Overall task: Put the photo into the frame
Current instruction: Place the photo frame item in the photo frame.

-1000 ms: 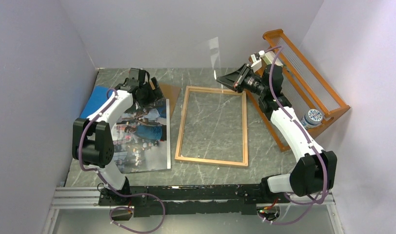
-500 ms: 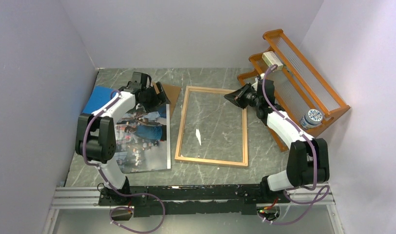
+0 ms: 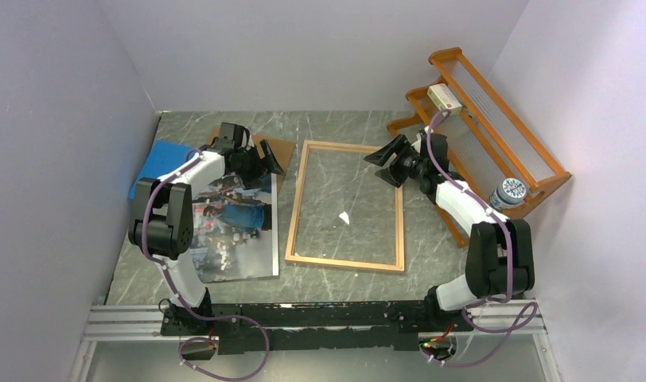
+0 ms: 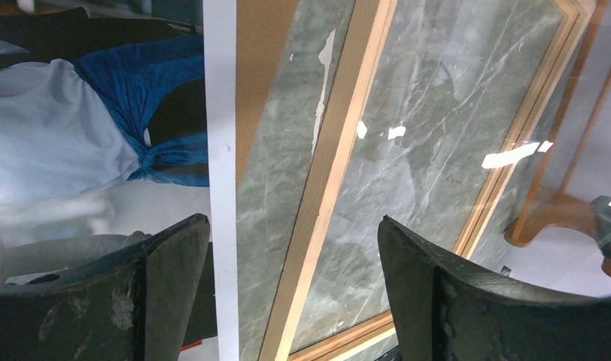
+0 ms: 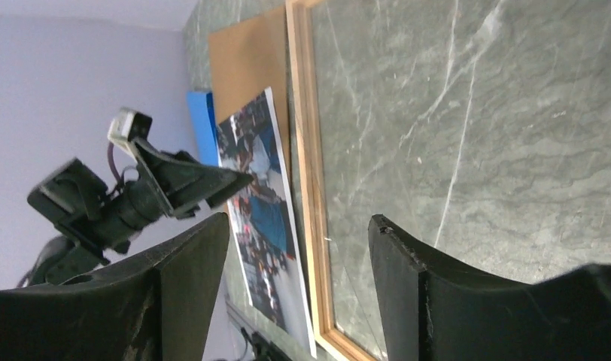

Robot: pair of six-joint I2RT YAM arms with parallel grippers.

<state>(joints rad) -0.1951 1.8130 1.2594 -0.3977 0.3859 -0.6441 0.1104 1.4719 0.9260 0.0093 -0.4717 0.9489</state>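
The right end effector (image 3: 386,165) has just let go. A second ago it held a clear pane upright over the frame (image 3: 345,263). Now its jaws stand apart with nothing between them, well above the frame's far right corner, right of centre in the overhead view. The clear pane (image 3: 344,199) still seems tilted above the wooden border. I can only make it out by the bright glints on it, which also show in the left wrist view.

The left end effector (image 3: 264,161) is spread wide too and holds nothing. It has crept to the right and now hangs over the far right corner of the photo (image 3: 228,231). The photo lies face up on the bench (image 3: 336,127), left of centre, just beside the frame and outside it. Its far end rests over the brown backing board (image 3: 280,151) and the blue sheet (image 3: 153,163). The slatted rack (image 3: 503,135) stands untouched at the upper right.

To my eye the glazing is not yet in, so the frame is not ready to take the print. The photo's own move has not begun. The left arm looks best placed to pinch that thin edge next.
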